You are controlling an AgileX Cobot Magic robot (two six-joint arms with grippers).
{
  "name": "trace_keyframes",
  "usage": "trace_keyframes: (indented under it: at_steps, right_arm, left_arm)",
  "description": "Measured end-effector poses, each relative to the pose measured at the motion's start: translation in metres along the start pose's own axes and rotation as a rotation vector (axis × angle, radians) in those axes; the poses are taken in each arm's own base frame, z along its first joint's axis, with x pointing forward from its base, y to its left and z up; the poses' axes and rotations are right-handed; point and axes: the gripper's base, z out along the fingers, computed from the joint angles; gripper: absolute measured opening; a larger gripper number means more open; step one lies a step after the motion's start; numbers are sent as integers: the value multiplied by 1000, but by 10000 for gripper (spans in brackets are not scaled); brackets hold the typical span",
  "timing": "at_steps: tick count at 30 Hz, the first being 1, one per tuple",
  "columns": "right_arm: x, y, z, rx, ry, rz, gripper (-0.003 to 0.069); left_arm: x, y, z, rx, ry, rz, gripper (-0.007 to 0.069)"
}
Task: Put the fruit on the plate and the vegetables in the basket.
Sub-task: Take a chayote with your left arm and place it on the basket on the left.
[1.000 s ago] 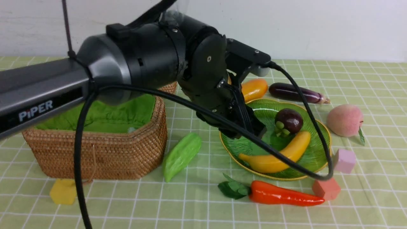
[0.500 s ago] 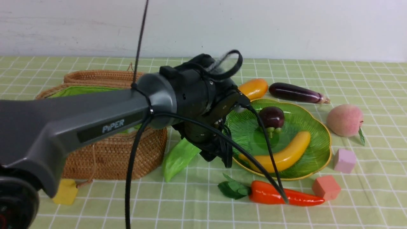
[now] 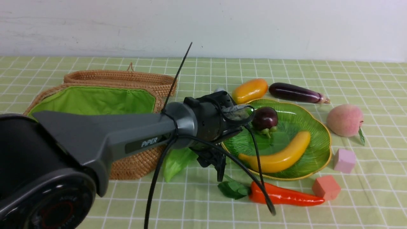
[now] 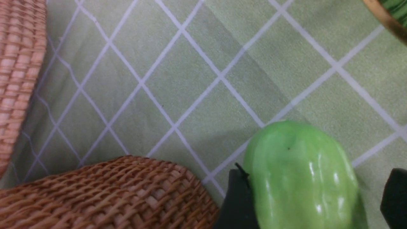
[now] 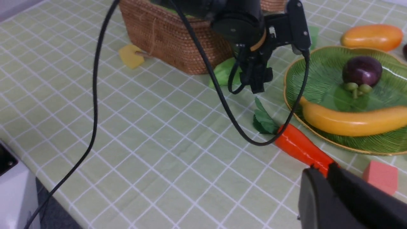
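Well left of the plate [image 3: 314, 149] I see the basket [image 3: 136, 165], lined in green. My left arm [image 3: 127, 133] lies across its front and hides much of it. Between basket and plate, just off the plate's left rim, the gourd [image 3: 176, 160] lies on the worktop [image 3: 203, 203]. The left tool [image 4: 316, 197] straddles it with jaws wide, one finger [image 4: 237, 203] against its flank, the other a little clear. The arm's cable [image 3: 257, 165] droops across the plate's left side and over the pepper [image 3: 283, 196], which lies just in front of the plate. On the plate sit the mangosteen [image 3: 264, 118] and the banana [image 3: 279, 157]. Just behind the plate lie the mango [image 3: 250, 90] and the eggplant [image 3: 294, 93]. Right of the plate, the peach [image 3: 345, 120] stands apart. A pink cube [image 3: 344, 160] sits beside the plate's right rim and a red cube [image 3: 326, 187] near its front right. The right tool [image 5: 330, 194] shows only as a dark edge, but its jaws are all but shut.
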Motion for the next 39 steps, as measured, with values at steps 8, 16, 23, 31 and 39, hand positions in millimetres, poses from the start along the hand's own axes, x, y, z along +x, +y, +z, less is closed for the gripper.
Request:
trace_keyframes:
  at_steps: [8,16,23,31,39]
  right_arm:
    - [0,1,0,-9,3,-15,53]
    - [0,1,0,-9,3,-32,53]
    - [1,1,0,-14,13,-34,53]
    - [1,2,0,-20,15,-32,53]
    - [1,2,0,-22,14,-30,53]
  left_arm:
    - [1,1,4,-30,10,-18,540]
    - [6,-3,13,-49,69,-22,536]
    - [7,-4,14,-56,85,-24,447]
    - [8,-3,12,-65,99,-23,447]
    - [-5,-10,-42,-36,20,-48,447]
